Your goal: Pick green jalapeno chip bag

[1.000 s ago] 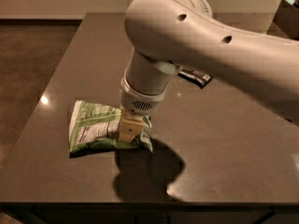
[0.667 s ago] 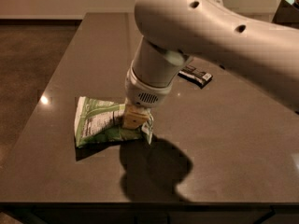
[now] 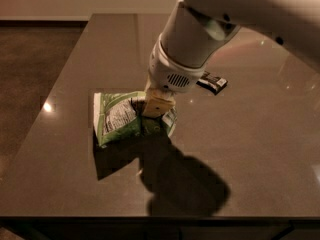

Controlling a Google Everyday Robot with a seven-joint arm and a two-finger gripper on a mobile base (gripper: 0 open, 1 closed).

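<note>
The green jalapeno chip bag (image 3: 117, 119) is a crinkly green bag with a white label panel, in the middle left of the dark table (image 3: 260, 149). My gripper (image 3: 158, 105) comes down from the large white arm and is shut on the bag's right part. One tan finger pad (image 3: 159, 103) shows against the bag. The bag hangs a little above the table and casts a separate shadow below and to its left. The bag's right end is partly hidden behind the gripper.
A small dark wrapped bar (image 3: 212, 82) lies on the table just right of the arm's wrist. The table's left edge (image 3: 60, 99) drops to a brown floor, and its front edge runs near the bottom of the view.
The arm has risen and the chip bag has come up off the table with the gripper. Its shadow now lies apart from it.
</note>
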